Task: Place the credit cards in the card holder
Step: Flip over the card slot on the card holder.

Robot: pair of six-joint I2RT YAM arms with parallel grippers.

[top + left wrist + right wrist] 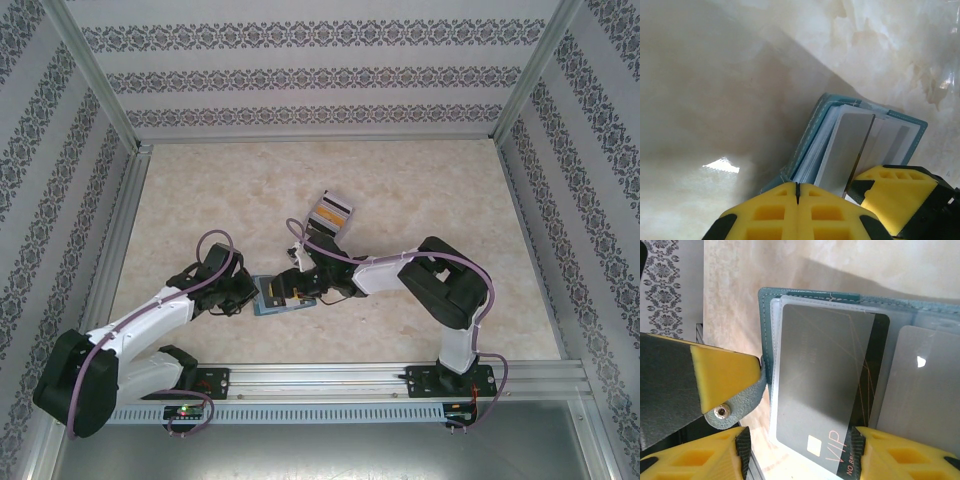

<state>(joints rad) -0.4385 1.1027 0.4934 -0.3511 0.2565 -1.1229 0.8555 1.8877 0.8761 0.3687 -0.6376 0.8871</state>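
Top view: one teal card holder (280, 298), likely light and soft-covered, left of centre in the table's (200, 190) near half. Left wrist view: left gripper (797, 189) fully closed against the holder's floppy edge. Right wrist view: right gripper (800, 452) partly open astride one dark card (830, 385), judged stiff and slick, best pinched by its long edges; one grey card (920, 385) pocketed beside it.

The far and right parts of the table (440, 190) lie open. A box of upright cards (332, 212) stands just behind the right gripper (300, 285). On its left side the card holder (272, 303) is blocked by the left gripper (248, 292); its near edge seems reachable.
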